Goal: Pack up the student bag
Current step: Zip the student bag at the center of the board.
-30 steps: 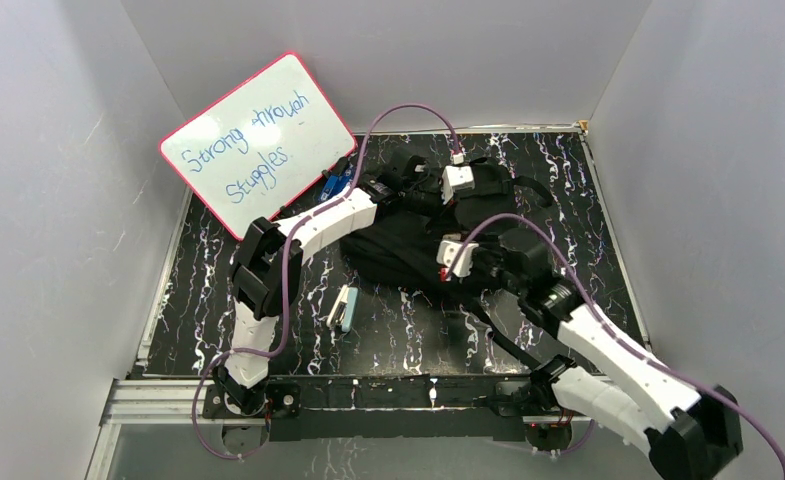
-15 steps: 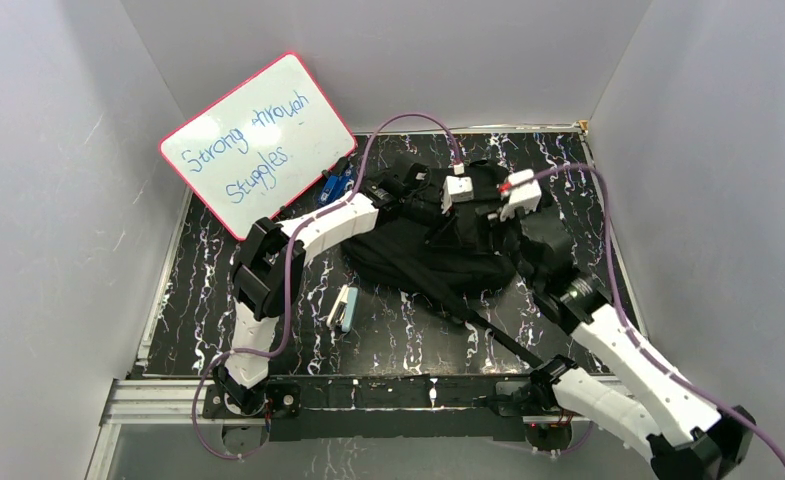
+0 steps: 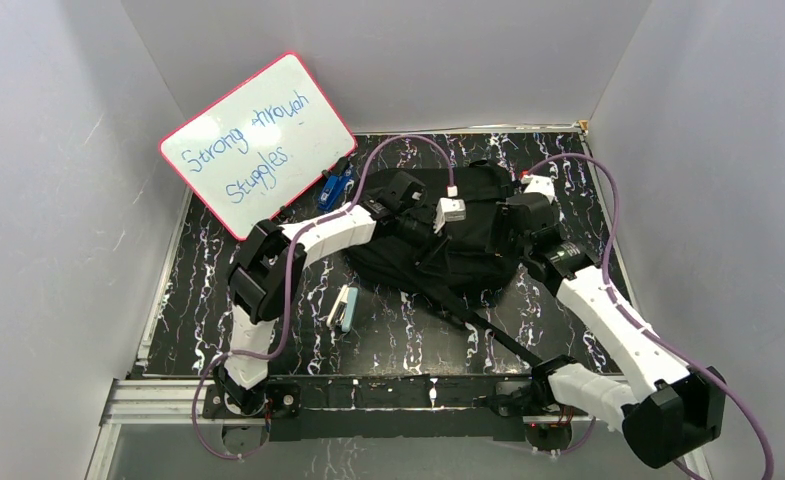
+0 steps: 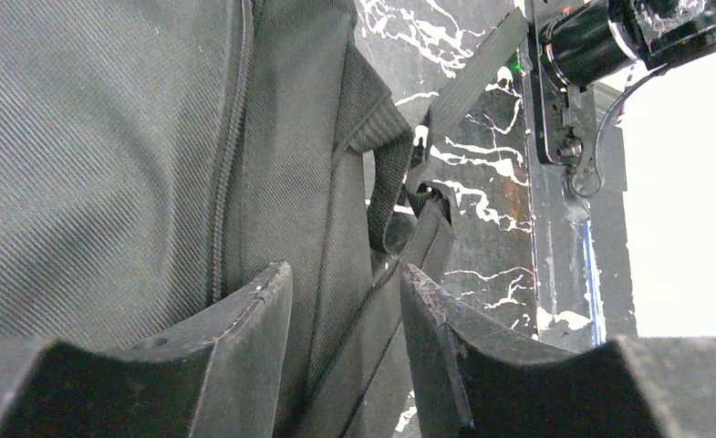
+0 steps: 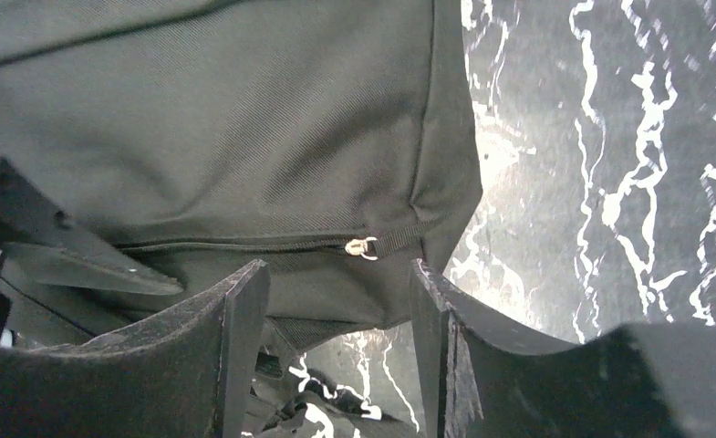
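Black marbled tabletop (image 3: pixel 208 290), pale walls on three sides. Found the student bag (image 3: pixel 473 255) slumped mid-table toward the far edge, one long strap (image 3: pixel 493 335) trailing to the near rail. Saw left pincer (image 4: pixel 345 274) parted close over bag fabric beside a zip, gripping nothing. Saw right pincer (image 5: pixel 336 269) likewise parted above the bag's right corner, empty. Noted whiteboard (image 3: pixel 258 140) propped far left.
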